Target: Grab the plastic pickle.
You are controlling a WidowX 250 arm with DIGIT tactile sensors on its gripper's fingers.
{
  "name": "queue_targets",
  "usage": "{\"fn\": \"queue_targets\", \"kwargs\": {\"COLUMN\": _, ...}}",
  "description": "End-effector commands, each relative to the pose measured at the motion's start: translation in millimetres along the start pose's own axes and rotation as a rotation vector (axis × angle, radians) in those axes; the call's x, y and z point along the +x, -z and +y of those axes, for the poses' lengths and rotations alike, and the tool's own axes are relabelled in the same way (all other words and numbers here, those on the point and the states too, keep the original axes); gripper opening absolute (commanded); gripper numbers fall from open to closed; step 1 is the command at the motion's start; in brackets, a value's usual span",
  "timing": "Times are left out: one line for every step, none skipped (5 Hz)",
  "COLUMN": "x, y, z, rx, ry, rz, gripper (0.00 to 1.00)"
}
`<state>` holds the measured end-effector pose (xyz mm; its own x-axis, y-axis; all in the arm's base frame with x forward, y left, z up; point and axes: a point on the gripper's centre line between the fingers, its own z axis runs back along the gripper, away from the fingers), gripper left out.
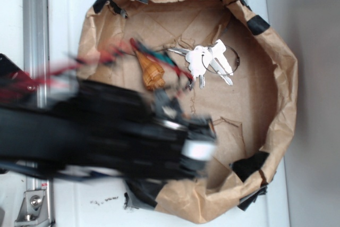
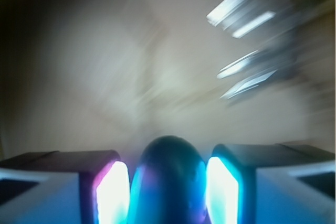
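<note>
In the wrist view the plastic pickle [image 2: 169, 174], a rounded glossy dark teal piece, sits between the two lit pads [image 2: 113, 192] of my gripper [image 2: 170, 187]. The pads stand close against both its sides. The pickle stays sharp while the background smears, so it moves with the gripper. In the exterior view the blurred black arm ends at the gripper [image 1: 201, 150] over the paper bowl, a little below its middle. The pickle is hidden there.
A brown paper bag rolled into a bowl [image 1: 284, 94] with black tape patches holds a tan-orange spiral shell [image 1: 150, 73] and a silver key bunch [image 1: 204, 62]. The keys show blurred in the wrist view [image 2: 247, 51]. A metal rail [image 1: 36, 25] runs along the left.
</note>
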<state>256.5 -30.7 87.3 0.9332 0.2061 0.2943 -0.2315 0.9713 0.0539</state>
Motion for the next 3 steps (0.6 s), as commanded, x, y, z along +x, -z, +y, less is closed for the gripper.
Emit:
{"fn": "queue_targets", "kwargs": {"x": 20.3, "y": -69.2, "z": 75.3, "rx": 0.066, "ry": -0.004, "rz": -0.024, "gripper": 0.0}}
{"fn": "queue_targets", "kwargs": {"x": 29.2, "y": -94.8, "z": 78.3, "rx": 0.045, "ry": -0.024, "rz": -0.059, "gripper": 0.0}}
{"fn": "queue_targets", "kwargs": {"x": 45.5, "y": -124.6, "z": 77.3, "rx": 0.018, "ry": -0.028, "rz": -0.091, "gripper": 0.0}}
